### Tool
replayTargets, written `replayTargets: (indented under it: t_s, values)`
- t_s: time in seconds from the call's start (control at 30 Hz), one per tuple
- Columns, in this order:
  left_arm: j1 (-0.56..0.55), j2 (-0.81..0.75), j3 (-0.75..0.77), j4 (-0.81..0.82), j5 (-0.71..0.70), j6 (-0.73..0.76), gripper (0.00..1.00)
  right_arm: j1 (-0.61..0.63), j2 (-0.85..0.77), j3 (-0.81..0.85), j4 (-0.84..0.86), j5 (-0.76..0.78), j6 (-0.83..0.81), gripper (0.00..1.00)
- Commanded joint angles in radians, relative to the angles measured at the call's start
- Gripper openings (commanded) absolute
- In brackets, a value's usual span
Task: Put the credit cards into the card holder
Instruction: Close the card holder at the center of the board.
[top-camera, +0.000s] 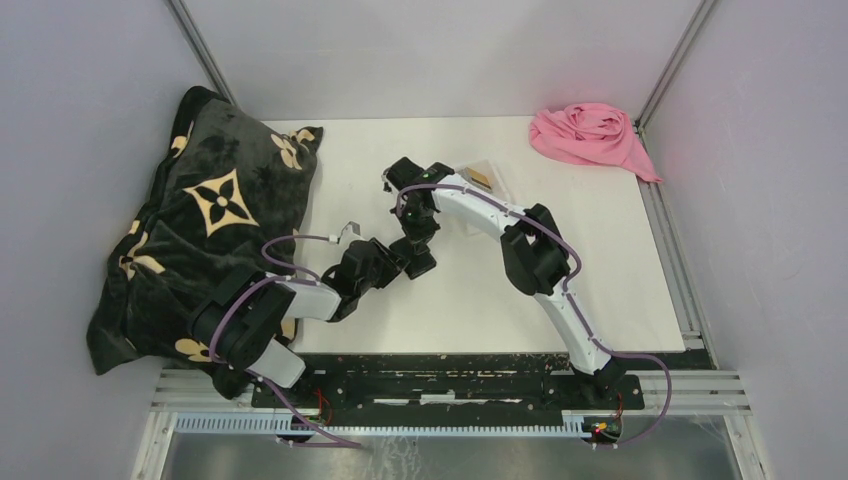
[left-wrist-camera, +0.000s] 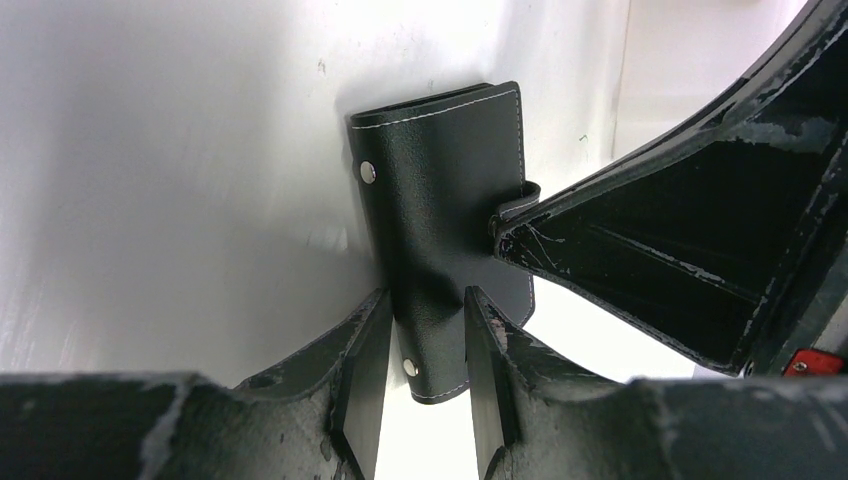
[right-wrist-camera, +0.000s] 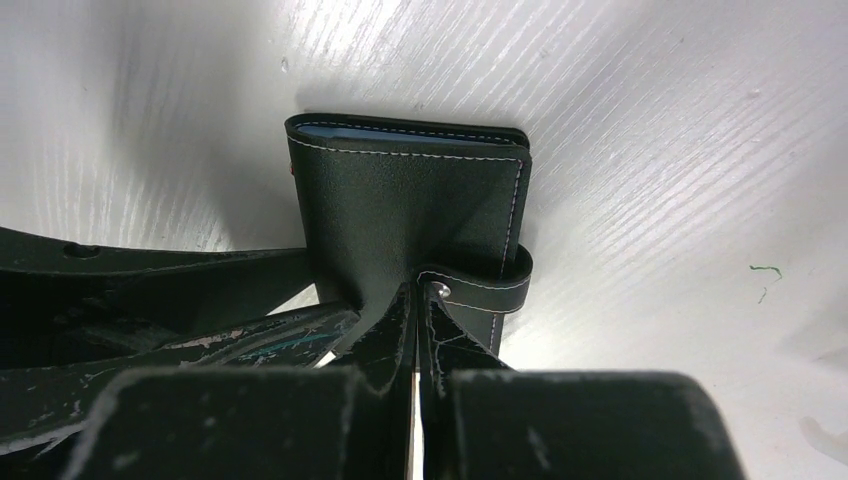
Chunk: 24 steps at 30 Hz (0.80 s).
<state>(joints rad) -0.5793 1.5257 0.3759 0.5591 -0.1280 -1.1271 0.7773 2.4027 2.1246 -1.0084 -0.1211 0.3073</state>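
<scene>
The card holder (left-wrist-camera: 440, 190) is a black folded wallet with white stitching and metal studs, held at mid-table. My left gripper (left-wrist-camera: 427, 335) is shut on its lower end, one finger on each side. From the other side, my right gripper (right-wrist-camera: 415, 292) is shut with its tips at the end of the wallet's snap strap (right-wrist-camera: 490, 285), which curls round the wallet's edge. A blue-grey lining shows at the far edge of the card holder (right-wrist-camera: 400, 200). In the top view both grippers (top-camera: 410, 260) (top-camera: 418, 232) meet there. One tan credit card (top-camera: 481, 178) lies behind them in a clear tray.
A large dark blanket with tan flower marks (top-camera: 210, 220) covers the table's left side. A pink cloth (top-camera: 590, 135) lies crumpled at the back right corner. The white table (top-camera: 600, 260) runs to walls on three sides.
</scene>
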Motion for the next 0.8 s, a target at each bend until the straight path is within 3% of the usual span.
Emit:
replayTargets:
  t_s: [0.0, 0.53, 0.77]
  values:
    - [-0.011, 0.065, -0.004, -0.111, 0.012, 0.032, 0.42, -0.012, 0.099, -0.009, -0.038, -0.003, 0.020, 0.01]
    - [-0.011, 0.121, 0.003, -0.090, 0.032, 0.029, 0.42, -0.069, 0.198, 0.019, -0.085, -0.106, 0.050, 0.02]
    - [-0.013, 0.105, 0.048, -0.120, 0.035, 0.061, 0.50, -0.069, 0.137, 0.067, -0.066, -0.131, 0.004, 0.33]
